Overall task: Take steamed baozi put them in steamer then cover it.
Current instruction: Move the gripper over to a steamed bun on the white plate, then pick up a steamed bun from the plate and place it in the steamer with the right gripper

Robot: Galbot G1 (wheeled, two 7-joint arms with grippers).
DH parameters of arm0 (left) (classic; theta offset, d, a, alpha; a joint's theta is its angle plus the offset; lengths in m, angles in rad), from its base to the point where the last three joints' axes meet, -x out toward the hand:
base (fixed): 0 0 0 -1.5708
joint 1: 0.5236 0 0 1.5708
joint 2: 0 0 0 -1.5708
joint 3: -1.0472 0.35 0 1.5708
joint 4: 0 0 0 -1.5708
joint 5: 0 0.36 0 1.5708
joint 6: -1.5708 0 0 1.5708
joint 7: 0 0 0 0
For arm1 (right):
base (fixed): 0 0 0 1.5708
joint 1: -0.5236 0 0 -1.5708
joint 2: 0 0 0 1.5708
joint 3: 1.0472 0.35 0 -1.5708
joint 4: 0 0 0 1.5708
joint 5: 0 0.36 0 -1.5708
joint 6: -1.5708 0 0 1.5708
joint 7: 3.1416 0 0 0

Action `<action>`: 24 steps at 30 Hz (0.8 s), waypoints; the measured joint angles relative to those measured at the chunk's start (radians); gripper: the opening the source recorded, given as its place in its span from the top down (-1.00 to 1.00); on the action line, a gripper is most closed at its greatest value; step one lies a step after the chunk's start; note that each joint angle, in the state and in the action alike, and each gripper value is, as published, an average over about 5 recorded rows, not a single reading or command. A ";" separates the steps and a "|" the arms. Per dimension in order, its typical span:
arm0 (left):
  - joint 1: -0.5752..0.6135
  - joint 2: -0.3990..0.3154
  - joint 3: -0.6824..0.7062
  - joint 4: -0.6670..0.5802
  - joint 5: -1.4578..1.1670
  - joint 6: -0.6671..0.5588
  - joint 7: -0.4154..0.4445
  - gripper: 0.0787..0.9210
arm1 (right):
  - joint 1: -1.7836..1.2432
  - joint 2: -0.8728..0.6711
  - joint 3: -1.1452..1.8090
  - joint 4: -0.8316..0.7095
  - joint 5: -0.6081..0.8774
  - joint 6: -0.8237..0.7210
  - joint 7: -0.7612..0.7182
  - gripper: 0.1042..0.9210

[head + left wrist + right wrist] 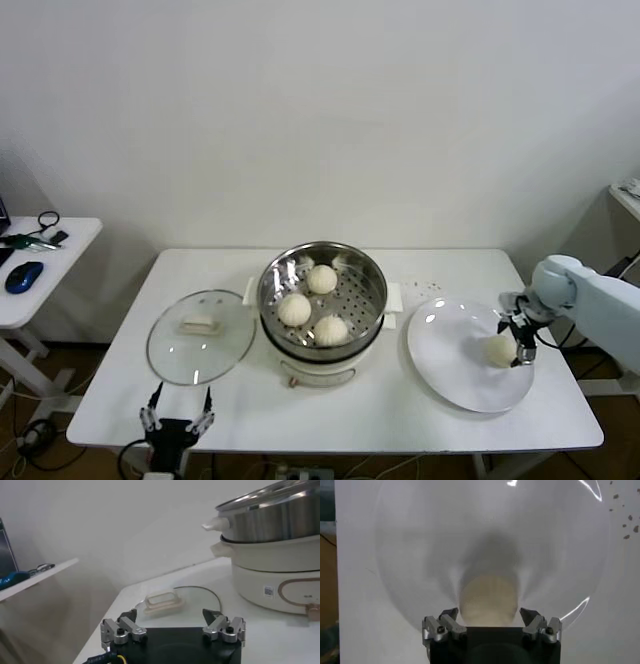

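Three baozi (317, 306) lie on the perforated tray of the steel steamer (372, 300) at the table's middle. A fourth baozi (499, 350) sits on the white plate (450, 375) at the right; it also shows in the right wrist view (487, 600). My right gripper (520, 347) hangs right over it, open, with its jaws on either side of the bun and apart from it (489, 614). The glass cover (200, 338) lies flat on the table left of the steamer, its cream handle (162, 601) facing up. My left gripper (177, 415) is open and empty at the table's front left edge.
A side table (40, 270) with a blue mouse (23, 276) and cables stands at the far left. The steamer's cream base (272, 580) rises close on one side of the left gripper. Another surface's edge (628, 198) shows at the far right.
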 measured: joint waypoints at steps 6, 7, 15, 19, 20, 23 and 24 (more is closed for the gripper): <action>0.000 -0.001 0.002 0.000 0.005 0.000 0.000 -0.77 | -0.010 0.008 0.009 -0.007 -0.005 -0.001 -0.002 -0.60; 0.000 -0.001 0.002 0.000 0.006 0.000 0.000 -0.77 | -0.011 0.009 0.010 -0.008 -0.005 -0.001 -0.002 -0.57; -0.002 -0.001 0.003 0.001 0.006 0.000 0.000 -0.77 | 0.000 0.003 0.003 -0.002 0.016 -0.006 -0.003 -0.49; -0.007 0.000 0.004 0.003 0.004 0.000 -0.004 -0.77 | 0.028 0.001 -0.019 0.009 0.043 -0.014 0.000 -0.47; -0.009 0.000 0.005 0.003 0.003 0.001 -0.005 -0.77 | 0.040 0.002 -0.028 0.012 0.054 -0.017 0.001 -0.47; -0.013 0.000 0.010 0.006 0.001 0.002 -0.009 -0.77 | 0.091 0.007 -0.067 0.023 0.098 -0.029 0.005 -0.47; -0.013 0.000 0.012 0.007 0.001 0.002 -0.010 -0.77 | 0.114 0.010 -0.084 0.026 0.116 -0.033 0.007 -0.47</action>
